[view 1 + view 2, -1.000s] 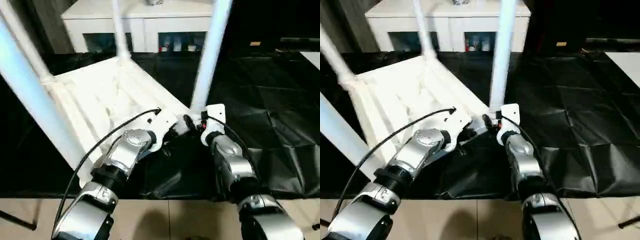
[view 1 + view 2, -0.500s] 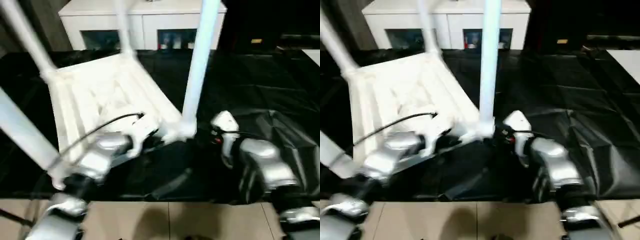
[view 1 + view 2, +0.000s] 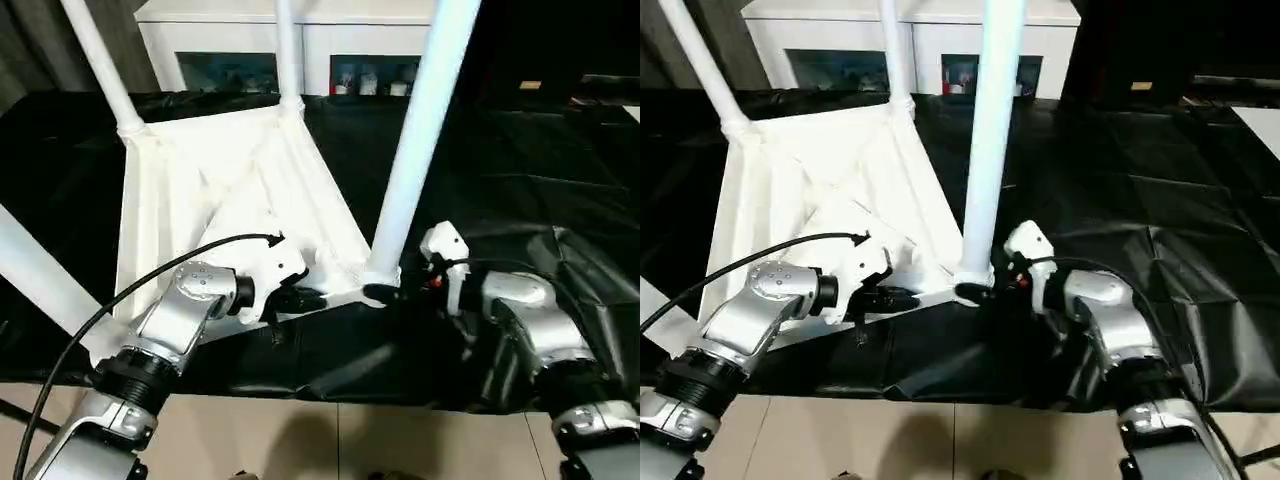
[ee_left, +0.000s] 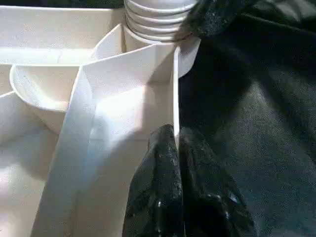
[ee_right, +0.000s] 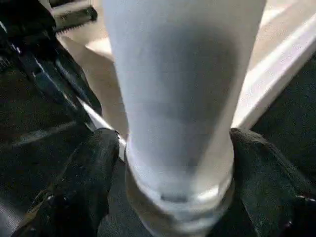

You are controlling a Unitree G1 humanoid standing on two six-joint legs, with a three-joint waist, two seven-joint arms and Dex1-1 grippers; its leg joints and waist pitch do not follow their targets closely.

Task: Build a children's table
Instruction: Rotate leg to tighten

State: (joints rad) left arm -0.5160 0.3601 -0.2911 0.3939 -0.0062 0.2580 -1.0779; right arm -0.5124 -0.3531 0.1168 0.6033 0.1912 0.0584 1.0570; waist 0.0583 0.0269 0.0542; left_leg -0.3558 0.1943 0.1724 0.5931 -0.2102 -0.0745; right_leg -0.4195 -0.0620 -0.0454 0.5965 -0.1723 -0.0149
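The left wrist view shows the left gripper [image 4: 175, 143] pinched on the tabletop's [image 3: 200, 190] thin smooth rim. The right wrist view shows the right gripper [image 5: 173, 163] spread wide around a round white leg [image 5: 177, 89] at its ribbed base.

Dim room, glare, perhaps slight blur.

The white children's table [image 3: 830, 190] lies upside down on a black sheet [image 3: 1160, 200], legs pointing up. The left gripper [image 3: 908, 297] pinches its near rim; the right gripper [image 3: 975, 292] clasps the base of the nearest leg [image 3: 990, 130]. A white cabinet [image 3: 910, 45] stands behind.
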